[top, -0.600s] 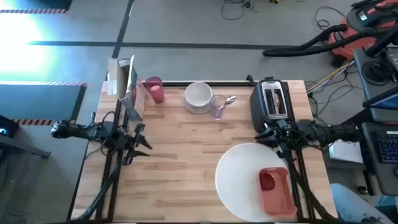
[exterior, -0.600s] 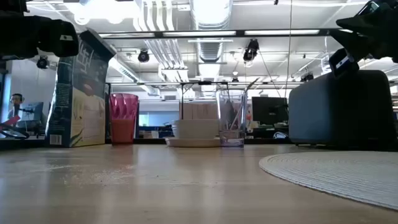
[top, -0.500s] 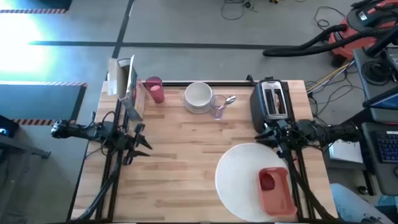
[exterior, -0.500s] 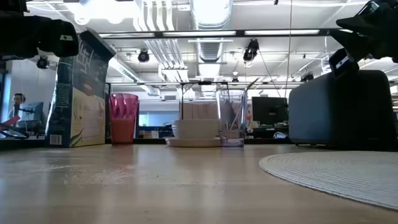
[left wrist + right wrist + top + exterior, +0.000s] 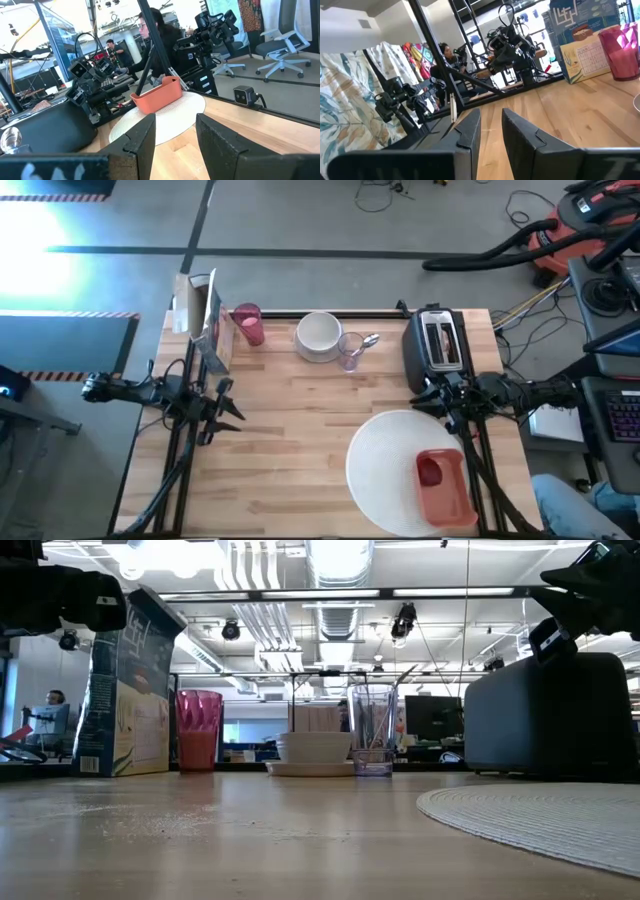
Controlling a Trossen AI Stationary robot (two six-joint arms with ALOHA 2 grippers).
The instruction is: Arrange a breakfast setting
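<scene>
High view, both claws (image 5: pixel 226 406) (image 5: pixel 437 402) idle, empty

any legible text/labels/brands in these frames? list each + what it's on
None can be read for certain.
Cereal box: large maze-like lettering on top and a grid puzzle on its face, too blurred to read.
Cereal box side in the low view: fine print, too small.
Toaster, pink cup, orange bin: no visible text.
</scene>
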